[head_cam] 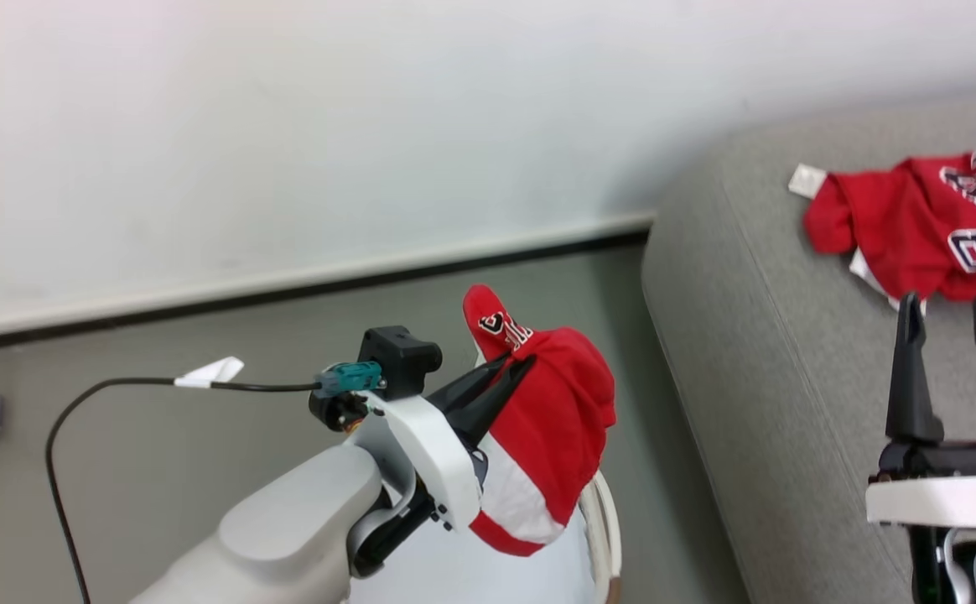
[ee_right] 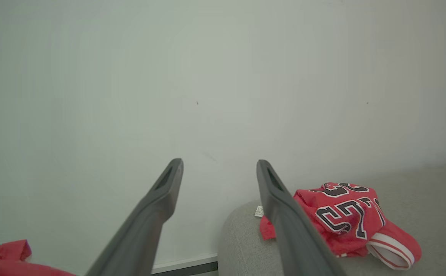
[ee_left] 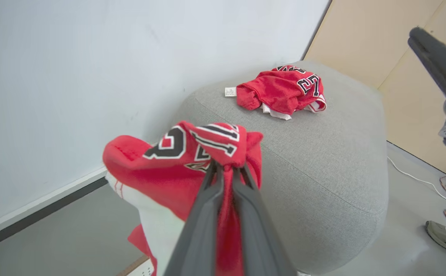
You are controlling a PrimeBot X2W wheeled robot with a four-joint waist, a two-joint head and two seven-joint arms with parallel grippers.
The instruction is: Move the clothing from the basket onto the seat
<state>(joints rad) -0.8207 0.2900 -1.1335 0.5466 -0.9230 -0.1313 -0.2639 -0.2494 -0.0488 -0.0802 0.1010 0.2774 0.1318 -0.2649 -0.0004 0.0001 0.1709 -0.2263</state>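
Left gripper (head_cam: 515, 362) clamped on red jersey, lifted above basket; other jersey on seat.

Nearest: left gripper fingers closed tight on a bunched fold of the held jersey (head_cam: 555, 419), which hangs off the tips clear of the basket (head_cam: 610, 524). Its white panel droops low, and numbers show on top in the left wrist view (ee_left: 169, 153). The basket rim shows just under the hanging cloth. The right gripper (head_cam: 949, 306) has its fingers spread wide with nothing between them, raised by the seat (head_cam: 790, 352). The seat is to the right of the held jersey, and the cloth is not touching it. Further back, the second jersey (head_cam: 924, 226) lies crumpled on the seat top, white tag (head_cam: 807, 180) at its left edge, numbers facing up. The pale wall (head_cam: 287, 126) is behind.
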